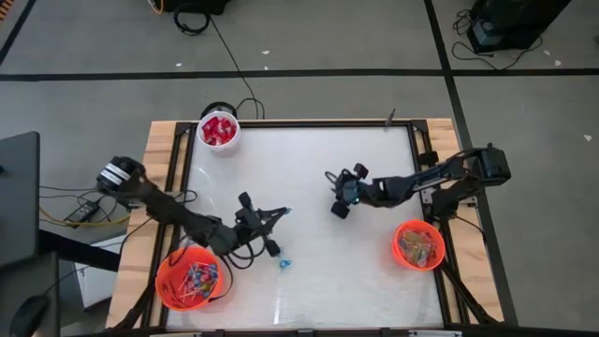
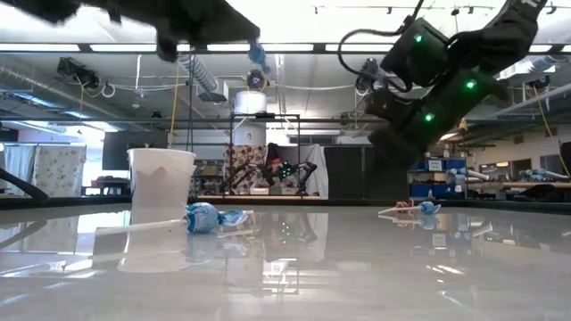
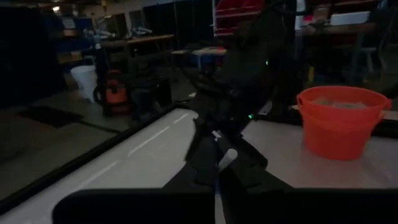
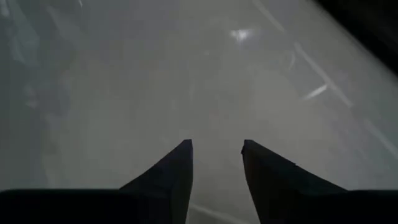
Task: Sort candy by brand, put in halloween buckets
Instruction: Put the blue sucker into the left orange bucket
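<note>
My left gripper [image 1: 284, 213] is raised over the table's middle, shut on a blue-wrapped lollipop [image 2: 259, 56]. My right gripper [image 1: 335, 194] hovers open over bare table to its right, fingers [image 4: 180, 165] slanting down with nothing between them. One blue-wrapped candy [image 1: 283, 265] lies on the table near the front, also in the low view [image 2: 210, 217]; a smaller piece [image 2: 417, 208] lies farther right. The left orange bucket [image 1: 164, 281] holds lollipops, the right orange bucket [image 1: 401, 257] holds mixed pieces, and the white pail [image 1: 219, 147] at the far left holds red packets. My left gripper pinches the lollipop between its two shut fingers, which point about level toward the table's right. The white stick [image 3: 227, 158] pokes out at the fingertips and the blue wrapped head [image 1: 287, 212] juts past them. The lollipop is lifted clear of the table.
The two grippers face each other across a short gap over the table's middle. Black frame rails [image 1: 159, 150] border the white tabletop. Cables [image 1: 225, 56] run on the floor beyond the far edge.
</note>
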